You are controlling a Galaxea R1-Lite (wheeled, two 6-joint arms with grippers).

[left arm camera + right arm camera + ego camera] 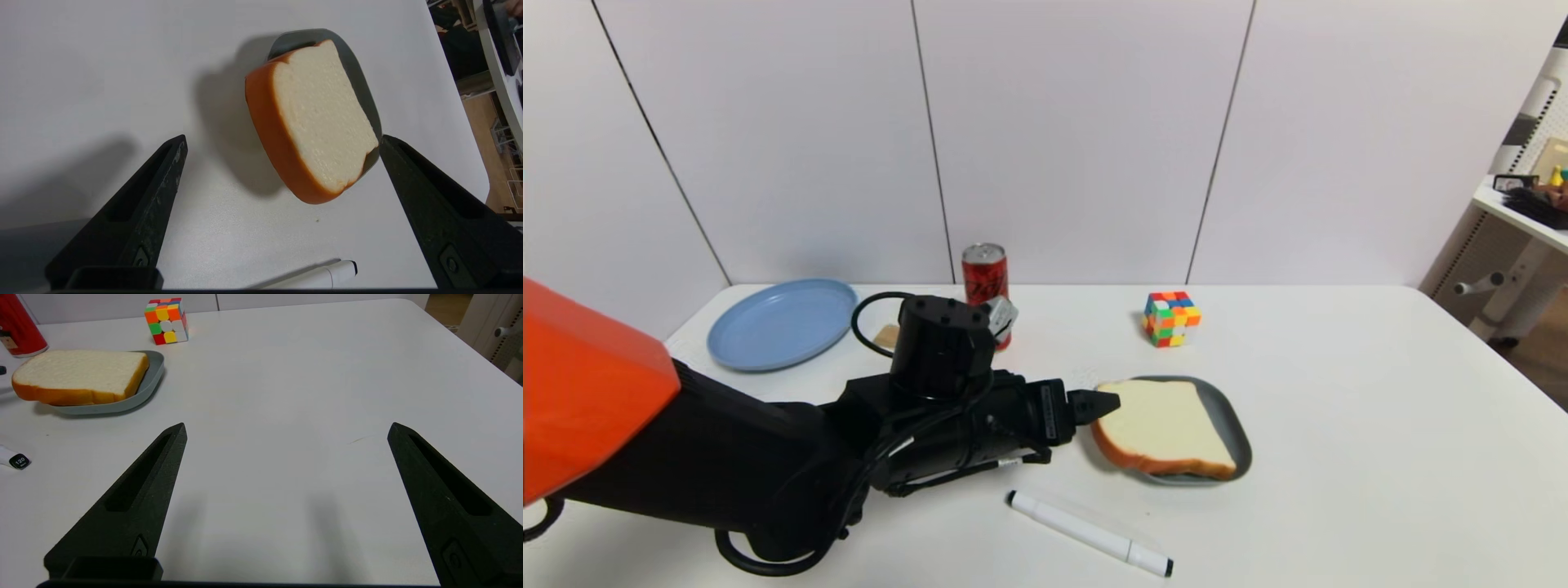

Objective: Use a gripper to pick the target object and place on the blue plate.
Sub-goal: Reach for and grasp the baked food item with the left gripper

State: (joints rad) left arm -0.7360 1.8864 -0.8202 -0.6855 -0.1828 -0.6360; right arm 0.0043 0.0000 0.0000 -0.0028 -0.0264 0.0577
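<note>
The target object, a thick slice of toast (pixel 1164 425) with a cream face and orange-brown crust, lies on a grey-blue tray (pixel 1232 420) and overhangs the tray's left edge. My left gripper (pixel 1104 403) is at the slice's left edge. In the left wrist view the gripper (pixel 282 139) is open wide. One end of the toast (pixel 322 122) shows between its fingers (pixel 163 183), untouched, with the tray (pixel 359 69) behind. The blue plate (pixel 783 322) sits at the far left of the table. My right gripper (pixel 288 426) is open over bare table.
A red can (pixel 986 278) stands behind the left arm, and a colour cube (pixel 1172 318) sits behind the tray. A white marker (pixel 1090 533) lies near the front edge, close to the left arm. A shelf (pixel 1523 208) stands off the table's right side.
</note>
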